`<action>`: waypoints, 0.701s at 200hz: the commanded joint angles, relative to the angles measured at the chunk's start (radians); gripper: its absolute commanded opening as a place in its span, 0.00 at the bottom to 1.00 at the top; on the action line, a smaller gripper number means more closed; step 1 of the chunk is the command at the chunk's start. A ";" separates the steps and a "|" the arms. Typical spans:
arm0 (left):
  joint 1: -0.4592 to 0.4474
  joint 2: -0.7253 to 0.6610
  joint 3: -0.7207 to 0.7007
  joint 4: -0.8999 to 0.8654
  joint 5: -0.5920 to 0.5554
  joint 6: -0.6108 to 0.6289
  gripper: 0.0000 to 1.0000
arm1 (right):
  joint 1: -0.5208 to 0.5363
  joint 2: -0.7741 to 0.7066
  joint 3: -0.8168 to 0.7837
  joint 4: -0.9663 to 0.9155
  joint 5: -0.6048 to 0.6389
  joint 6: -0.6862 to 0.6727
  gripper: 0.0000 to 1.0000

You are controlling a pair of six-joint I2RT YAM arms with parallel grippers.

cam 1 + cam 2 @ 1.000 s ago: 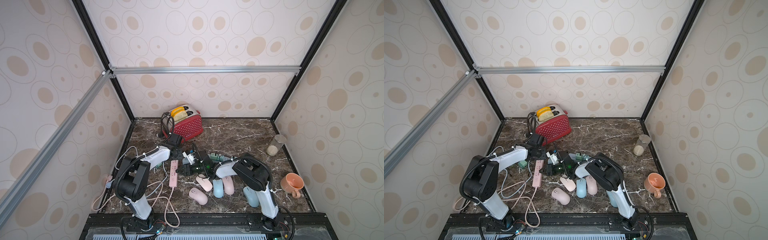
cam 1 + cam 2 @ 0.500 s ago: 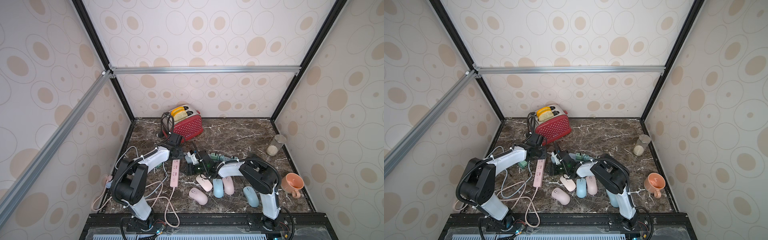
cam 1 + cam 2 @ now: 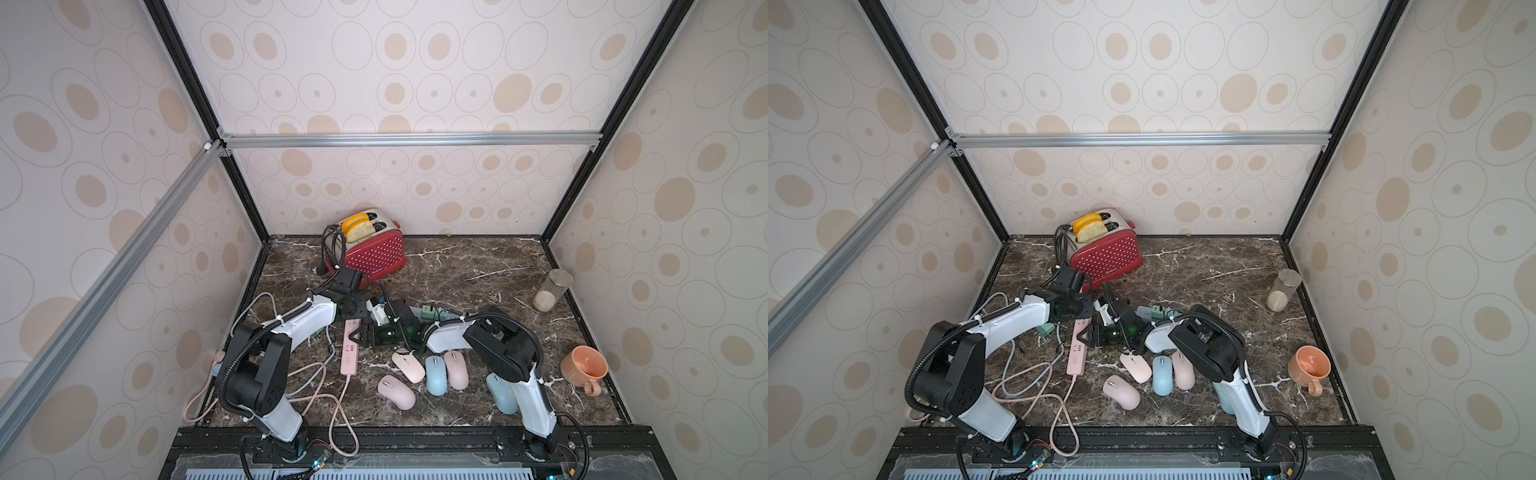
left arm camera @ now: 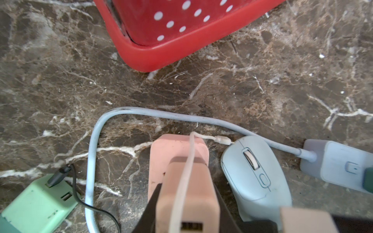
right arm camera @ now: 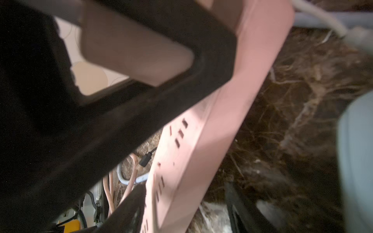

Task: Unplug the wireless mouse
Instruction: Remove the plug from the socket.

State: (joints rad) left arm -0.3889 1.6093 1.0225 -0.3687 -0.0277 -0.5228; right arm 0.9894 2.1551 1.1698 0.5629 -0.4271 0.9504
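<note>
Wireless mouse (image 4: 256, 177) lies beside the pink power strip (image 4: 161, 153), its white cable (image 4: 203, 137) running to the charger (image 4: 187, 203) clenched by left gripper (image 4: 186, 191); right gripper (image 3: 358, 336) straddles the strip, grip unclear. Bare marble (image 4: 201, 90) reaches the toaster (image 4: 171, 30).

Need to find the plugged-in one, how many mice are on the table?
6. Row: tilted pink mouse, middle blue mouse, straight pink mouse; front pink mouse; half-hidden blue mouse by right arm; cabled blue mouse beside power strip. Others may hide under arms.
</note>
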 commanded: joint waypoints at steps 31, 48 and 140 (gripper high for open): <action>-0.004 -0.040 -0.002 0.024 0.010 -0.032 0.00 | -0.004 0.082 -0.043 0.156 0.028 0.148 0.56; -0.004 -0.043 -0.008 0.037 0.019 -0.042 0.00 | -0.004 0.105 -0.056 0.222 0.029 0.190 0.53; -0.003 -0.105 -0.072 0.117 0.038 -0.078 0.00 | -0.005 0.150 -0.110 0.331 0.082 0.312 0.21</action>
State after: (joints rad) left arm -0.3862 1.5589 0.9760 -0.3084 -0.0082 -0.5652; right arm 0.9920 2.2482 1.0954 0.9577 -0.4118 1.2419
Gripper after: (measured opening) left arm 0.303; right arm 0.334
